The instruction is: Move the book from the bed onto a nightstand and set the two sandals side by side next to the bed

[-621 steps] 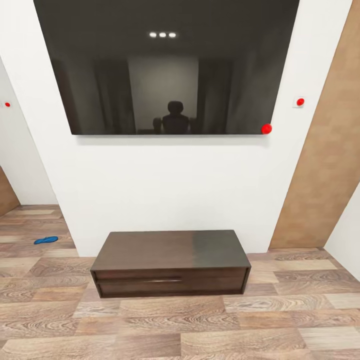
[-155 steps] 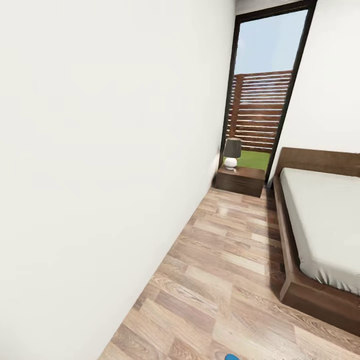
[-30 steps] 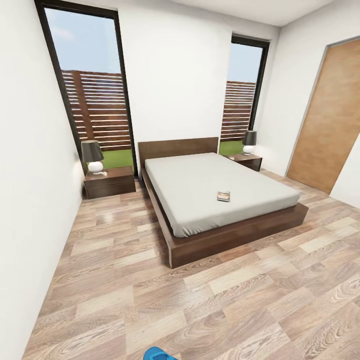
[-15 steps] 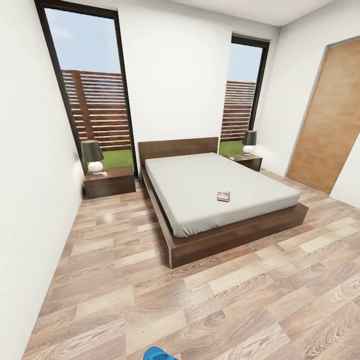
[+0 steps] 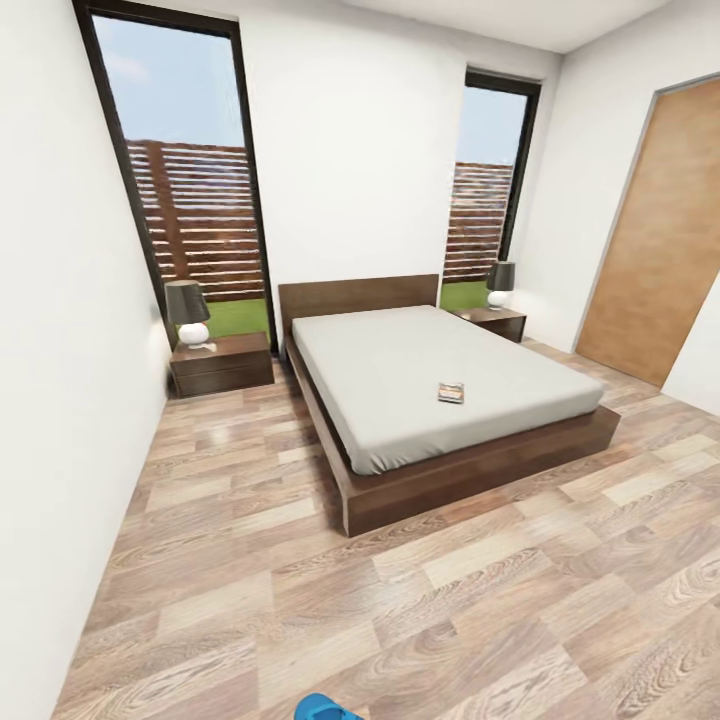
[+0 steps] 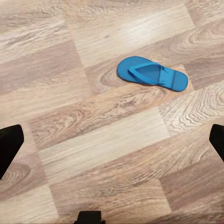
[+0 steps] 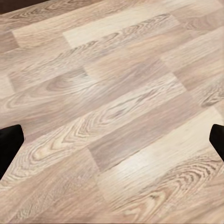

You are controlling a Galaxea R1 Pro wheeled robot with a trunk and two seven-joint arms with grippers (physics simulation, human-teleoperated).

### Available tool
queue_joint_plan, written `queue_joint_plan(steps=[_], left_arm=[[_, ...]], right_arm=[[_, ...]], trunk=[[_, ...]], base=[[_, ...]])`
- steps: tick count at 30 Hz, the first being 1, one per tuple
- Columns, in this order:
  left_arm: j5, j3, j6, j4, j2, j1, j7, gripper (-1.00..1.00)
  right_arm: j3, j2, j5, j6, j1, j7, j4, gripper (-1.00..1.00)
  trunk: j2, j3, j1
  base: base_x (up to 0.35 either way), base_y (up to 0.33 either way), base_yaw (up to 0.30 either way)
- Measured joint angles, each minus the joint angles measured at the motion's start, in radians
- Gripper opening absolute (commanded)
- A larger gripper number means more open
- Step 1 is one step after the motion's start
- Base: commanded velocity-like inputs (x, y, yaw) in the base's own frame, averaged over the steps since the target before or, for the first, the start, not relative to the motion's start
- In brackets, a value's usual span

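From the head view, the bed (image 5: 450, 400) stands against the far wall with a nightstand (image 5: 222, 363) on its left and a second nightstand (image 5: 490, 322) on its right, each carrying a lamp. The book (image 5: 451, 392) lies flat on the mattress, toward the foot and nearer the right side, well apart from both nightstands. One blue sandal (image 5: 322, 708) peeks in at the bottom edge of the floor (image 5: 300, 560), just in front of the robot and well short of the bed.

In the left wrist view, that sandal (image 6: 151, 73) lies flat on the wood planks, sole down, ahead of the left fingers (image 6: 112, 142), its long axis running roughly across the line they point along. Those fingers are spread wide and hold nothing.

In the right wrist view, the right fingers (image 7: 112, 140) are likewise spread wide and empty over bare planks.

The left arm looks the nearer one for the sandal; it would likely need to turn to grip across the narrow width.
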Motion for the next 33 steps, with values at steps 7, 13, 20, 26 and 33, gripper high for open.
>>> queue_joint_plan(steps=[7, 13, 20, 26, 33], left_arm=[[0.0, 0.0, 0.0, 0.0, 0.0, 0.0, 0.0, 1.0], [0.0, 0.0, 0.0, 0.0, -0.001, 0.0, 0.0, 1.0], [0.0, 0.0, 0.0, 0.0, -0.001, 0.0, 0.0, 1.0], [0.0, 0.0, 0.0, 0.0, -0.001, 0.0, 0.0, 1.0], [0.0, 0.0, 0.0, 0.0, -0.001, 0.0, 0.0, 1.0]], right_arm=[[-0.002, 0.0, 0.0, 0.0, 0.0, 0.0, 0.003, 1.0], [-0.002, 0.0, 0.0, 0.0, 0.0, 0.002, 0.003, 1.0], [-0.002, 0.0, 0.0, 0.001, 0.0, 0.003, 0.003, 1.0], [-0.001, 0.0, 0.0, 0.0, 0.0, 0.003, 0.003, 1.0], [-0.001, 0.0, 0.0, 0.0, 0.0, 0.0, 0.003, 1.0]], trunk=[[0.0, 0.0, 0.0], [0.0, 0.0, 0.0], [0.0, 0.0, 0.0], [0.0, 0.0, 0.0], [0.0, 0.0, 0.0]], base=[[0.0, 0.057, 0.0], [0.0, 0.004, -0.087], [0.0, 0.0, -0.255], [0.0, 0.002, -0.218], [0.0, 0.205, -0.021]])
